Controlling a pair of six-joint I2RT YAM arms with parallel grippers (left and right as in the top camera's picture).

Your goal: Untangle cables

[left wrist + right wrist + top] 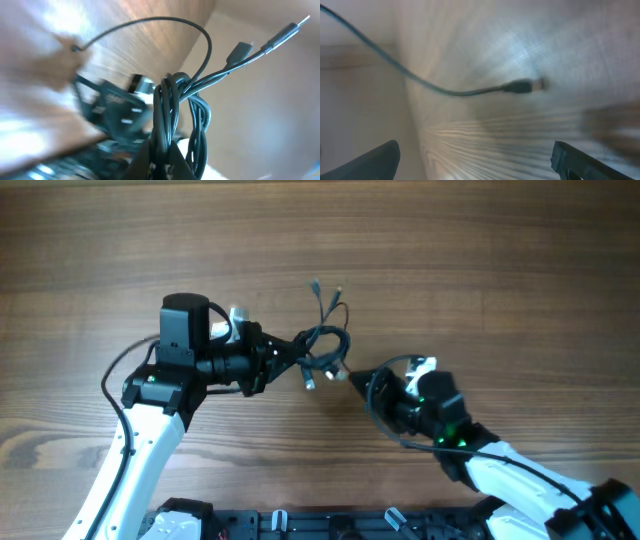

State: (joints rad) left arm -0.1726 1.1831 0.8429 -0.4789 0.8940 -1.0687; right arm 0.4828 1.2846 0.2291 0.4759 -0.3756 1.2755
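The cables (pixel 324 340) are a bundle of thin black wires with small plug ends, lifted over the middle of the wooden table. My left gripper (pixel 290 352) is shut on the bundle from the left. In the left wrist view the looped cables (pixel 172 115) rise between my fingers (pixel 161 165), and two plug ends (pixel 280 37) stick out at the upper right. My right gripper (pixel 352 380) is open and empty, just right of the bundle. In the right wrist view one loose cable end with its plug (pixel 522 86) hangs ahead of my spread fingers (pixel 475 160).
The wooden table (pixel 500 270) fills the overhead view. A black rail (pixel 300 525) runs along the front edge between the arm bases. The right arm shows blurred behind the cables in the left wrist view (pixel 115 107).
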